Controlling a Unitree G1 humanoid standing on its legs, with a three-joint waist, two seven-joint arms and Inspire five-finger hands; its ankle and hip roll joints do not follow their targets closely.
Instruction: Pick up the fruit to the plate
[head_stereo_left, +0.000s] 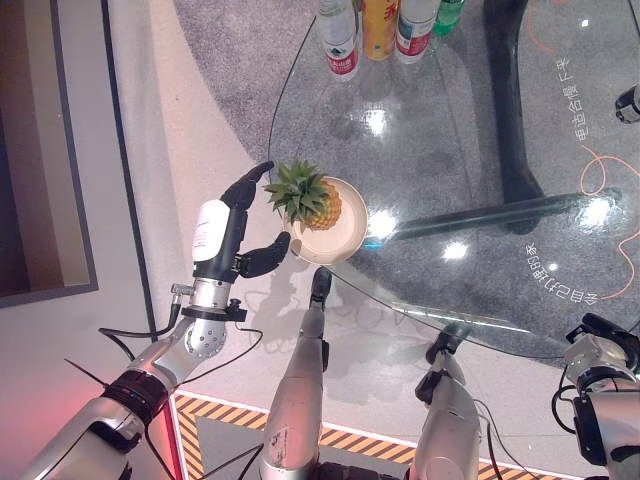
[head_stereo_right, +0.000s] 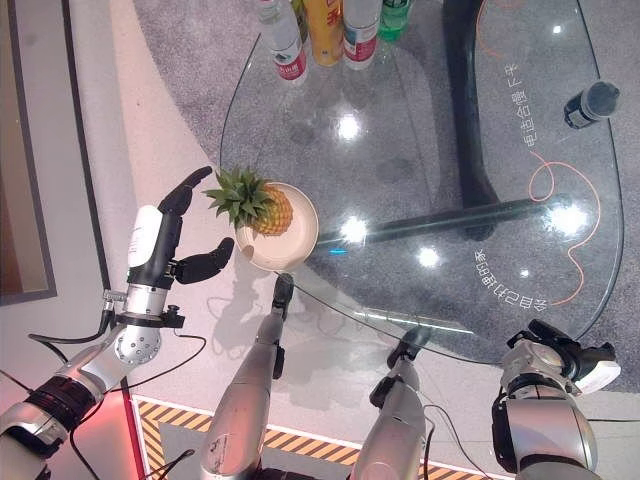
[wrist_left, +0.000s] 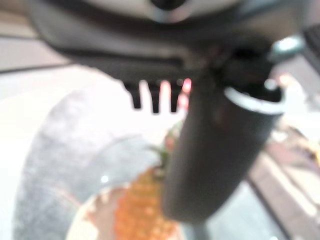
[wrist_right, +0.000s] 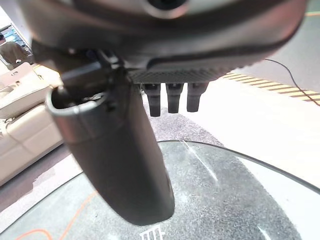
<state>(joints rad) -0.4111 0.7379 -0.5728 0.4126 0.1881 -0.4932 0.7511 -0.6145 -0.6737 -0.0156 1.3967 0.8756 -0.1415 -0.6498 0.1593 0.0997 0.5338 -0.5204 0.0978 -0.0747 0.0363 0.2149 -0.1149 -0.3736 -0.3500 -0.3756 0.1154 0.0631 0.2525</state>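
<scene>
Fingers on the left hand (head_stereo_left: 222, 243) are spread loose and holding nothing in the left eye view, curving round the near-left side of the plate (head_stereo_left: 352, 232), with the top fingertip right up against the leafy crown of the pineapple (head_stereo_left: 322, 206). The pineapple is lying in the plate, crown pointing at that hand, and the plate sits at the very edge of the glass table (head_stereo_left: 480, 150), so my worry is that any sweep from those fingers snags the leaves and drags fruit or plate off the rim. Right eye view tells the same story: the plate holds just the pineapple, bottles (head_stereo_right: 320, 35) stand at the far side of the table from the plate, and the right hand (head_stereo_right: 570, 362) hangs low, well apart from the plate, off the table's near edge. Left wrist view looks past the thumb onto the orange fruit sitting in the plate. Right wrist view has that hand's fingers straight, empty, above bare glass.
</scene>
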